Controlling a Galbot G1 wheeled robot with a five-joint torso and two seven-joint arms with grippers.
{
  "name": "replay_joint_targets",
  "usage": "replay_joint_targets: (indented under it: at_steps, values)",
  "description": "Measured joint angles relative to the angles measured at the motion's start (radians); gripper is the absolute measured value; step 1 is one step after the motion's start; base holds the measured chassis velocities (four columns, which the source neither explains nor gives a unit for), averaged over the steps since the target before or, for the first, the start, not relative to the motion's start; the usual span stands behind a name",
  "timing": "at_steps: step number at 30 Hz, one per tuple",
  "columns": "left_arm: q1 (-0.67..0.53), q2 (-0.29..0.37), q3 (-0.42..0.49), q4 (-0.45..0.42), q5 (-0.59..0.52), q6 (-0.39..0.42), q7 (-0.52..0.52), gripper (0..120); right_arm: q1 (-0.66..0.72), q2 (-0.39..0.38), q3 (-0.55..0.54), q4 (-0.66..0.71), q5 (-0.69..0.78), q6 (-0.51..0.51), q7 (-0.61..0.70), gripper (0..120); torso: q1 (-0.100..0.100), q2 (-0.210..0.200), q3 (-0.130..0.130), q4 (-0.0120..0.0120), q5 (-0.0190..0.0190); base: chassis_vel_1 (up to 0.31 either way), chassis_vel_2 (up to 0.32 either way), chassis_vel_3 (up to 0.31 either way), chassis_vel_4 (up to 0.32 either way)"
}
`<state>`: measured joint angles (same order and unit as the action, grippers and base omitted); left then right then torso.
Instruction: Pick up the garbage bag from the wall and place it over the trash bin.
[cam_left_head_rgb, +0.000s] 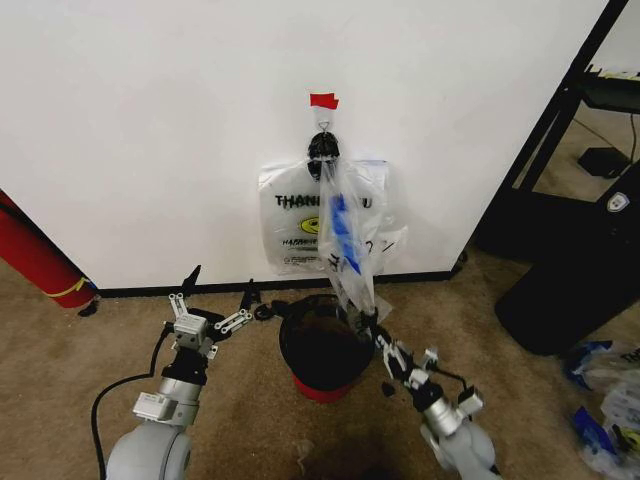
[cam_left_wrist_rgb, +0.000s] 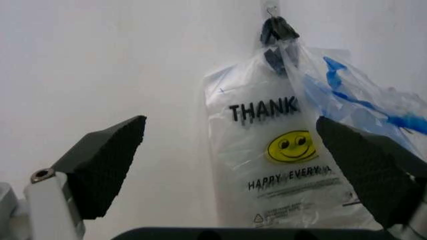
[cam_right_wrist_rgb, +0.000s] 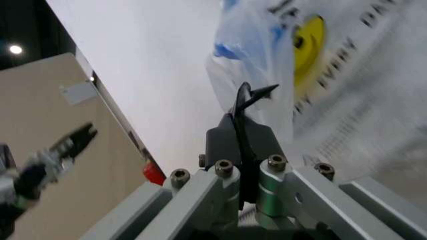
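Head view is showing the clear blue-patched plastic bag (cam_left_head_rgb: 350, 235) hanging on the white wall's hook (cam_left_head_rgb: 322, 124), its lower end reaching the black round bin (cam_left_head_rgb: 322, 350), the right hand (cam_left_head_rgb: 385, 352) clenching its edge, the left hand (cam_left_head_rgb: 213, 293) gaping empty.

Objects around the tan carpet (cam_left_head_rgb: 60, 340)

A long red cylinder (cam_left_head_rgb: 30, 255) with a yellow band leans at the carpet's far left edge. At the carpet's right side stands a black rack (cam_left_head_rgb: 560, 130) with a dark box (cam_left_head_rgb: 605, 160) on the floor behind it; a black bin-like object (cam_left_head_rgb: 570, 290) with a small white emblem sits just in front of the rack. Crumpled plastic bags (cam_left_head_rgb: 605, 395) with blue patches lie on the carpet's right edge.
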<state>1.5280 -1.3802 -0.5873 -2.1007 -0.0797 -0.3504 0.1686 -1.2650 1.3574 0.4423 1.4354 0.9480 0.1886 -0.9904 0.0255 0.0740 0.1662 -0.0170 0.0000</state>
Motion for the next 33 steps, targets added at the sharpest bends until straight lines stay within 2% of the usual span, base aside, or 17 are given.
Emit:
replay_joint_targets:
  at_steps: [6, 8, 10, 13, 16, 19, 21, 22, 25, 27, 28, 33]
  values:
    - [0.001, 0.0, 0.001, 0.008, 0.005, 0.0, 0.0, 100, 0.078, -0.013, -0.036, 0.123, 0.014, 0.011, 0.066, 0, 0.0, 0.0, 0.0, 0.0001, -0.0001, 0.0, 0.0, 0.0, 0.0]
    - [0.001, 0.0, 0.0, 0.008, 0.005, 0.0, 0.0, 100, 0.089, -0.017, -0.045, 0.124, 0.007, 0.018, 0.087, 1, 0.0, 0.0, 0.0, 0.0, 0.0002, 0.0, 0.0, 0.0, 0.0]
    - [0.004, 0.0, -0.003, 0.008, 0.003, -0.003, 0.0, 100, 0.111, -0.031, -0.062, 0.096, -0.052, 0.052, 0.131, 11, 0.0, 0.0, 0.0, 0.0001, 0.0002, 0.0, 0.0, 0.0, 0.0]
    - [0.007, 0.005, -0.013, 0.008, -0.007, -0.009, -0.004, 100, 0.069, -0.104, -0.074, 0.093, -0.141, 0.091, 0.145, 25, 0.0, 0.0, 0.0, -0.0002, 0.0002, 0.0, 0.0, 0.0, 0.0]
    - [0.006, 0.007, -0.015, 0.008, -0.009, -0.01, -0.005, 100, 0.043, -0.137, -0.072, 0.103, -0.185, 0.107, 0.146, 31, 0.0, 0.0, 0.0, -0.0004, 0.0001, 0.0, 0.0, 0.0, 0.0]
    - [0.0, 0.003, -0.013, 0.012, -0.011, -0.014, -0.007, 100, -0.016, -0.217, -0.032, 0.134, -0.309, 0.156, 0.106, 44, 0.0, 0.0, 0.0, -0.0003, 0.0002, 0.0, 0.0, 0.0, 0.0]
    - [-0.004, -0.003, -0.005, 0.015, -0.008, -0.014, -0.007, 100, -0.038, -0.249, -0.011, 0.156, -0.341, 0.178, 0.081, 54, 0.0, 0.0, 0.0, -0.0002, 0.0001, 0.0, 0.0, 0.0, 0.0]
    - [-0.004, -0.003, -0.005, 0.015, -0.008, -0.014, -0.007, 100, -0.038, -0.249, -0.011, 0.156, -0.341, 0.178, 0.081, 54, 0.0, 0.0, 0.0, -0.0002, 0.0001, 0.0, 0.0, 0.0, 0.0]
    - [-0.012, -0.011, 0.005, 0.022, 0.001, -0.014, -0.006, 100, -0.046, -0.283, 0.005, 0.21, -0.345, 0.196, 0.094, 66, 0.0, 0.0, 0.0, -0.0003, 0.0002, 0.0, 0.0, 0.0, 0.0]
    - [-0.016, -0.014, 0.009, 0.027, 0.007, -0.014, -0.005, 100, -0.02, -0.299, -0.005, 0.247, -0.33, 0.196, 0.157, 74, 0.0, 0.0, 0.0, -0.0004, 0.0001, 0.0, 0.0, 0.0, 0.0]
    - [-0.016, -0.014, 0.009, 0.027, 0.007, -0.014, -0.005, 100, -0.02, -0.299, -0.005, 0.247, -0.33, 0.196, 0.157, 74, 0.0, 0.0, 0.0, -0.0004, 0.0001, 0.0, 0.0, 0.0, 0.0]
    - [-0.022, -0.022, 0.018, 0.037, 0.024, -0.013, -0.001, 100, 0.176, -0.345, -0.154, 0.26, -0.415, 0.175, 0.346, 95, 0.0, 0.0, 0.0, 0.0003, -0.0001, 0.0, 0.0, 0.0, 0.0]
